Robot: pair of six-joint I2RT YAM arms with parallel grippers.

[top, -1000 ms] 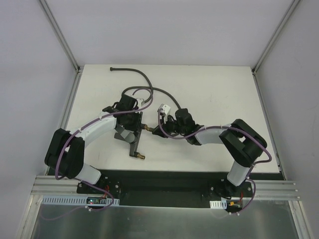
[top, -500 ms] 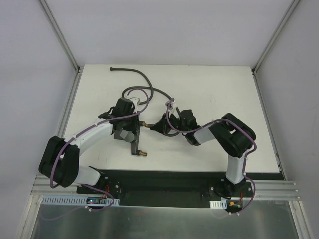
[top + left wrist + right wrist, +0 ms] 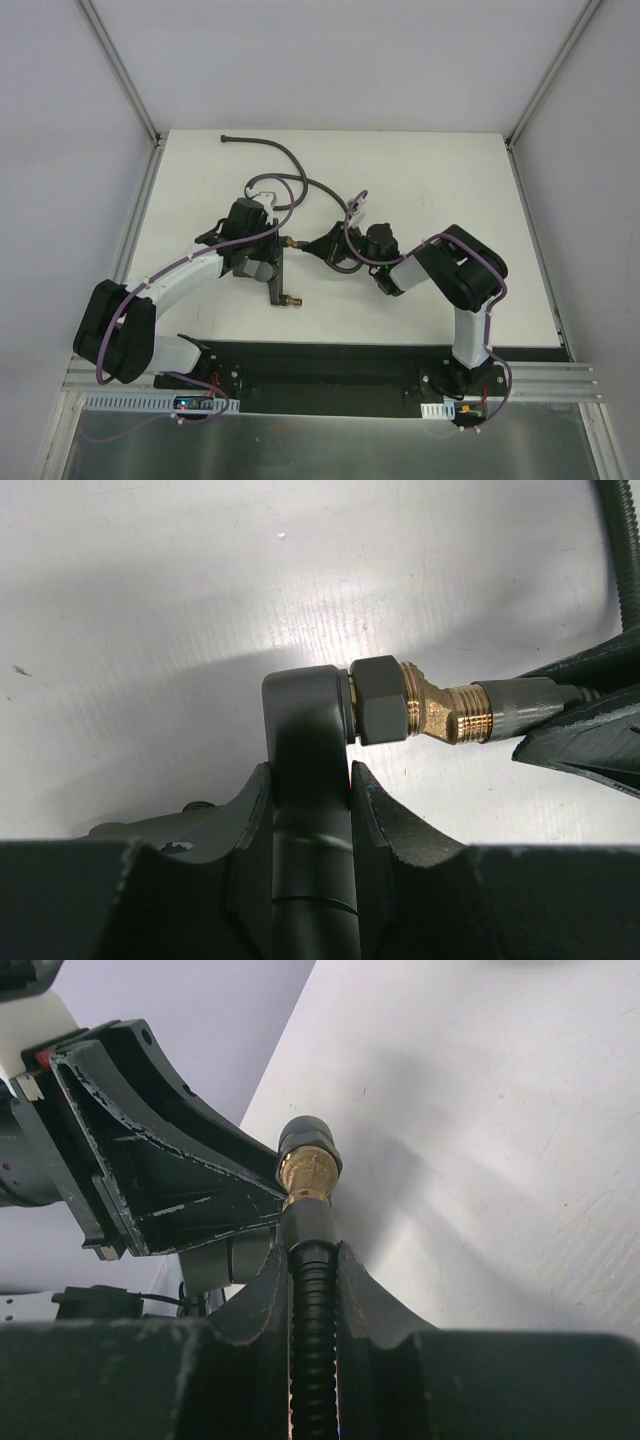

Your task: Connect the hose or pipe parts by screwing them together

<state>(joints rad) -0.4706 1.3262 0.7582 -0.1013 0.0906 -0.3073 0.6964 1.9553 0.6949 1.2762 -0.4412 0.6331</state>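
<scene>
**Right wrist has rolled: hose end on the thread, not yet home**

On the table (image 3: 430, 180), both arms have moved over the last second. The right arm (image 3: 450, 275) has pulled its elbow in and rolled its wrist. The left arm (image 3: 190, 270) has carried its load a little further from the bases. I read that as one turn of the screwing action, with both parts travelling together.

The hose (image 3: 290, 165) trails away behind the right jaws in a loose loop across the far side of the table. The right gripper (image 3: 312, 1260) is clenched on the hose's ribbed end, which runs straight out between the fingers. The left gripper (image 3: 310, 780) is clamped on the stem of the forked fitting (image 3: 305, 720), whose head stands just past the fingertips.

The two sets of jaws are now almost tip to tip. The brass joint (image 3: 440, 710) sits between them, touching the fitting's head on one side and the hose's grey sleeve on the other. Some thread shows beside the sleeve, so I judge it started but not tight and expect more turns. The fitting's spare brass end (image 3: 293, 298) points away on the near side of the left jaws, unused.
</scene>
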